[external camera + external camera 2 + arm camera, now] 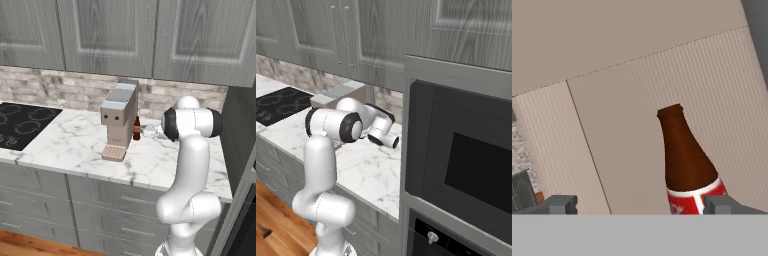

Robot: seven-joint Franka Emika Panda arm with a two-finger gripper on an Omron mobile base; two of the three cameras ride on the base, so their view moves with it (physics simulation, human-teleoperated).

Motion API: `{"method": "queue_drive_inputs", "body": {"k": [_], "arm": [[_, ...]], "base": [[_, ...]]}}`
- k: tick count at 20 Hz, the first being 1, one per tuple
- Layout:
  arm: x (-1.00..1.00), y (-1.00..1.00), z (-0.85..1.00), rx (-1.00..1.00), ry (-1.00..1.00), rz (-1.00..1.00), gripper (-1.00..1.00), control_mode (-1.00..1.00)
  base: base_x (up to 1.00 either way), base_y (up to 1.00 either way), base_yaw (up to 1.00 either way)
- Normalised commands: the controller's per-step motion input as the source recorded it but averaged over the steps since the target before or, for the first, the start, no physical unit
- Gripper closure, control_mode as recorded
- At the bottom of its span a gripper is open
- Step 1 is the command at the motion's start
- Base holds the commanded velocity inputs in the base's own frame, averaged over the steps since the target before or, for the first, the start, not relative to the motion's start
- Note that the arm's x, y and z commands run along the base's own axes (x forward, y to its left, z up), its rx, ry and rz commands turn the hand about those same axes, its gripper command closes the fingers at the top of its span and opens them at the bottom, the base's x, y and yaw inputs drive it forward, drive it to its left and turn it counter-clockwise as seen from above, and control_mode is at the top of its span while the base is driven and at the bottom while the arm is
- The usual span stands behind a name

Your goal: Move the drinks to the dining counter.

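A: Where's the slim brown-red beer bottle (136,128)?
B: Standing up on the white grey-veined marble tabletop (165,160), just right of the tan boxy coffee machine (118,120), near the stone back wall.
A: And the pincer (637,205)?
B: Wide open, w/ nothing in it. In the hand view the bottle (687,162) is close in front, nearer one dark fingertip (719,204) than the other. Can't tell if it touches.
A: Other stuff around?
B: Black cooktop (22,122) far left, grey cabinets (110,35) overhead, big dark oven (466,160) on the right. The white arm (192,165) hides part of the tabletop behind it.
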Motion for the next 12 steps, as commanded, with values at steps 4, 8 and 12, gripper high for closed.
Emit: {"method": "queue_drive_inputs", "body": {"k": [4,8,12], "arm": [[0.30,-0.03,-0.12,0.00,0.00,0.00,-1.00,-1.00],[0.29,-0.11,-0.13,0.00,0.00,0.00,-1.00,-1.00],[0.27,-0.08,-0.12,0.00,0.00,0.00,-1.00,-1.00]], "base": [[0.00,0.00,0.00],[0.00,0.00,0.00],[0.00,0.00,0.00]]}}
